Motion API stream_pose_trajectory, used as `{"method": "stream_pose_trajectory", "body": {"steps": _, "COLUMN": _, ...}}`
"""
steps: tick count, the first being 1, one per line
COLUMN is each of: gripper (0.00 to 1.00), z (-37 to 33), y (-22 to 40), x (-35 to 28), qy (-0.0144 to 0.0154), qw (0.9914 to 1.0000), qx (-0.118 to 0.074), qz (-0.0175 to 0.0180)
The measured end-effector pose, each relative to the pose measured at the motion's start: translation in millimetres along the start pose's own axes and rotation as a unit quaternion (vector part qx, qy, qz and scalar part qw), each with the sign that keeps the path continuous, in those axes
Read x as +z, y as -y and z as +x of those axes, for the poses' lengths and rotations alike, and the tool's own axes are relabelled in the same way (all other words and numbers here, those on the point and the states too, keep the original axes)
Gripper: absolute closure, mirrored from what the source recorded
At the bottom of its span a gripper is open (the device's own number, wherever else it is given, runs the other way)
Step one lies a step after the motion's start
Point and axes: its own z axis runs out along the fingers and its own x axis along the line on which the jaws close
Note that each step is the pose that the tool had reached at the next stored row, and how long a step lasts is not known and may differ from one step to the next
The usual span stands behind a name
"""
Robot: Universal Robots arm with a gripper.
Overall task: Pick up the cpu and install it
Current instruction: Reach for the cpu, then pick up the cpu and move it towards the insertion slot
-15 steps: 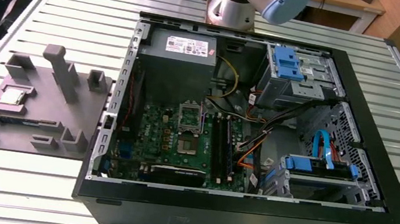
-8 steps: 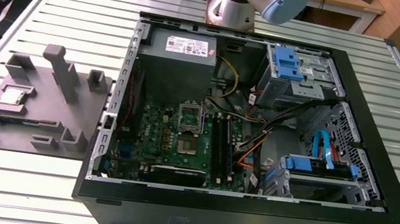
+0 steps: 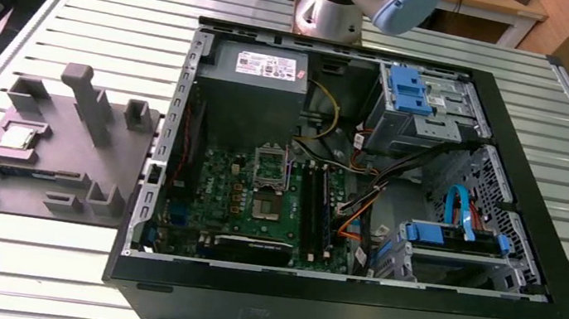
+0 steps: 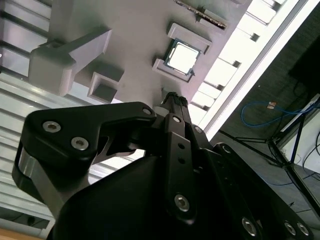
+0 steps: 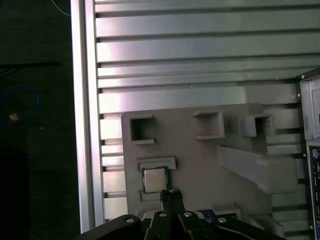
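Note:
The cpu (image 3: 17,137) is a small silvery square chip lying flat in its recess on the grey moulded tray (image 3: 82,169), at the exterior view's left. Both wrist views look down on it: cpu (image 4: 182,56) on tray (image 4: 135,30), and cpu (image 5: 154,179) on tray (image 5: 200,160). My gripper (image 5: 170,196) hangs well above the tray, its tips close beside the chip in the picture. The two dark fingers are pressed together, shut, with nothing between them. In the second wrist view the gripper (image 4: 174,100) is seen from the side.
An open computer case (image 3: 536,270) lies on the slatted metal table (image 3: 83,6), with the green motherboard (image 3: 239,203) and its hinged-up socket frame (image 3: 271,160) inside. A thin dark memory stick (image 3: 32,172) lies on the tray. The arm's base (image 3: 334,7) stands behind the case.

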Motion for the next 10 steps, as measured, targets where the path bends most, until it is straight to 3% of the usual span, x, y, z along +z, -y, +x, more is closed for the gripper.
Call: {"method": "stream_pose_trajectory", "body": {"steps": 10, "gripper": 0.89, "z": 0.6, "y": 0.8, "x": 2.5, "qy": 0.0, "qw": 1.0, "qx": 0.0, "qz": 0.0001}}
